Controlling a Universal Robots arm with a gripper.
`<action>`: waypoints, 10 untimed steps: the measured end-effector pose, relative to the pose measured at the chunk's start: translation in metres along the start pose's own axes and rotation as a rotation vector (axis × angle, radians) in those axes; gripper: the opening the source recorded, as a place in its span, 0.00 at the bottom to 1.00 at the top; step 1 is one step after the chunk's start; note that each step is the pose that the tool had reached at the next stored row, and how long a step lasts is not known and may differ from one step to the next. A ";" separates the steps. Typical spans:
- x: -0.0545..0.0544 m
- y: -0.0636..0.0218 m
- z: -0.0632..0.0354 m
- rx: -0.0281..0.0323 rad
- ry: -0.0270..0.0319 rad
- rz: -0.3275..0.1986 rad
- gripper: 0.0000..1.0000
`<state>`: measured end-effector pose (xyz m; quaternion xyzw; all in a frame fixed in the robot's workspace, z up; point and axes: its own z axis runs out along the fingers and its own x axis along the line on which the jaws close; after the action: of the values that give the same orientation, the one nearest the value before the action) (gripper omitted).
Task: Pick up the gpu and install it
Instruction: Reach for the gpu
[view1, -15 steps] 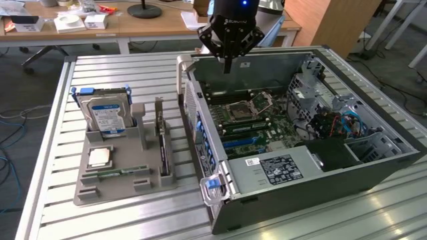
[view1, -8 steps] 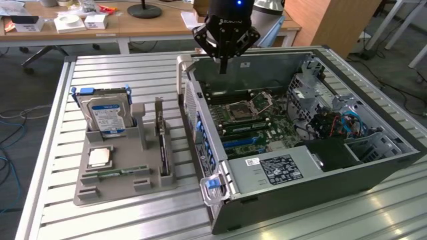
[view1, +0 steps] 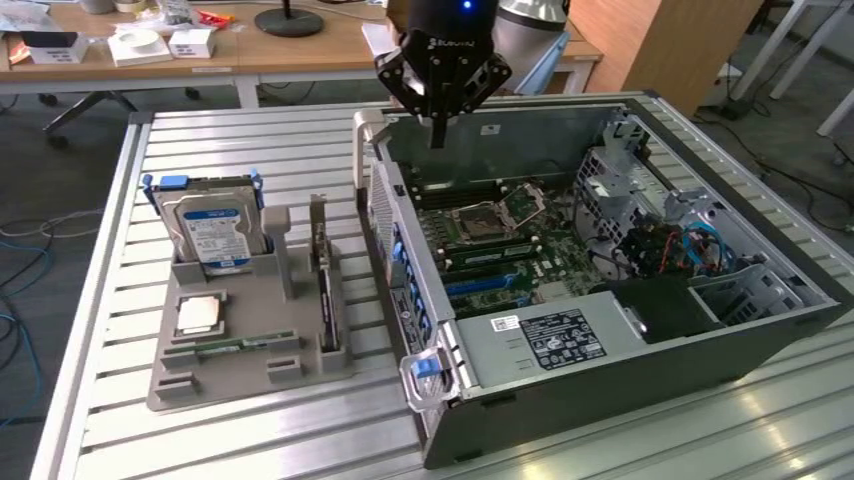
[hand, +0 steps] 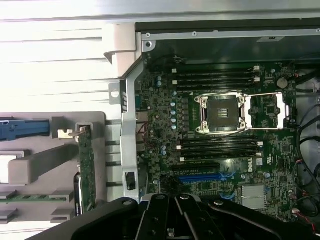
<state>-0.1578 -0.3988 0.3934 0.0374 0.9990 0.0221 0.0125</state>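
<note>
Closed claw (view1: 439, 132) above case (view1: 641, 372); gpu (view1: 320, 265) edge-on, lower edge hidden in rack (view1: 200, 378).

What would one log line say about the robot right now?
gripper: shut, empty | place: above open computer case | graphics card: upright in grey holder, untouched | install: not done

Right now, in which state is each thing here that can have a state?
pincer: shut, holds nothing.
gpu: on edge in the holder, not yet picked up.
hard drive: upright in the holder.
case: side open.
CPU socket: lid open.
</note>
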 end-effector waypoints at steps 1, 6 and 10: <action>0.001 -0.0001 0.0000 0.0000 0.0000 0.000 0.10; 0.006 -0.0004 -0.0002 0.0000 0.0001 0.000 0.10; 0.010 -0.0008 -0.0003 0.0001 0.0001 0.000 0.10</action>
<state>-0.1680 -0.3988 0.3934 0.0374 0.9990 0.0221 0.0125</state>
